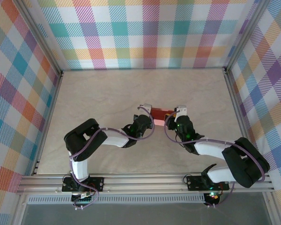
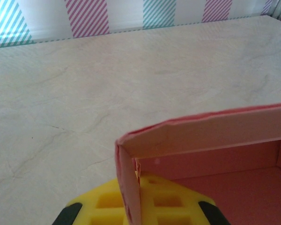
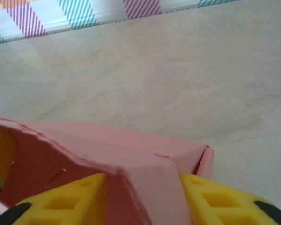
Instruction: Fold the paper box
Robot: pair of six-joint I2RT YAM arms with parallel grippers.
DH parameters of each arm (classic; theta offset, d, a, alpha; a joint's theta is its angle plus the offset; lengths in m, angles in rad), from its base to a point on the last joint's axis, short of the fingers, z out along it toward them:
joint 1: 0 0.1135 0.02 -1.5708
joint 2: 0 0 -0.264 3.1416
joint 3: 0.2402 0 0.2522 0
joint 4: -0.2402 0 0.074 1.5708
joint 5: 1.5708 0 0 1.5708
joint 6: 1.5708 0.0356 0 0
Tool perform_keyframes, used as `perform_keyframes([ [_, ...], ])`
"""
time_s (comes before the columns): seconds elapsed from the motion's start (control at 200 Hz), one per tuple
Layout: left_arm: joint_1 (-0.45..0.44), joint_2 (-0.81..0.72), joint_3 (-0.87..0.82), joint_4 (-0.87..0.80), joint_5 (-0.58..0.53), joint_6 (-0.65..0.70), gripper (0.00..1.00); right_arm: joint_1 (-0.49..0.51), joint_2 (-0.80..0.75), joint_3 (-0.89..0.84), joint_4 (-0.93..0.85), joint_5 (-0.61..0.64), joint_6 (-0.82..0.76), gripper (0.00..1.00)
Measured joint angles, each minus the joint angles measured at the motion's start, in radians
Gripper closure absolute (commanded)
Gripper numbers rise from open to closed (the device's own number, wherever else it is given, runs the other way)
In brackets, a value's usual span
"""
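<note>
The paper box (image 1: 161, 114) is salmon-pink card, partly formed with walls raised, lying at mid-table between both arms. My left gripper (image 1: 149, 119) is at its left end, shut on the left end wall. In the left wrist view that wall (image 2: 127, 183) stands edge-on, pinched between the yellow pads (image 2: 171, 199), and the box's long wall (image 2: 210, 131) runs off to the right. My right gripper (image 1: 174, 118) is at the right end. In the right wrist view its yellow fingers (image 3: 215, 199) stand apart on either side of a folded-over pink flap (image 3: 147, 183), jaws open.
The beige marbled table (image 1: 107, 93) is bounded by plaid walls (image 1: 150, 33) at the back and both sides. An aluminium rail (image 1: 145, 182) carrying both arm bases runs along the near edge. Purple cables (image 1: 107, 136) loop along the arms.
</note>
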Motion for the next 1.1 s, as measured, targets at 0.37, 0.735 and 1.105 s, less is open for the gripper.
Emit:
perform_keyframes([
  [0.37, -0.011, 0.012, 0.013, -0.005, -0.001, 0.007, 1.0, 0.007, -0.23, -0.056, -0.066, -0.049, -0.025, 0.02],
  [0.735, -0.012, 0.023, 0.018, -0.006, -0.008, 0.018, 1.0, -0.005, -0.537, 0.02, -0.372, -0.068, -0.032, 0.0],
  [1.105, -0.031, 0.023, -0.009, -0.001, -0.016, 0.039, 0.98, -0.228, -0.186, 0.372, -0.616, -0.301, 0.323, 0.03],
])
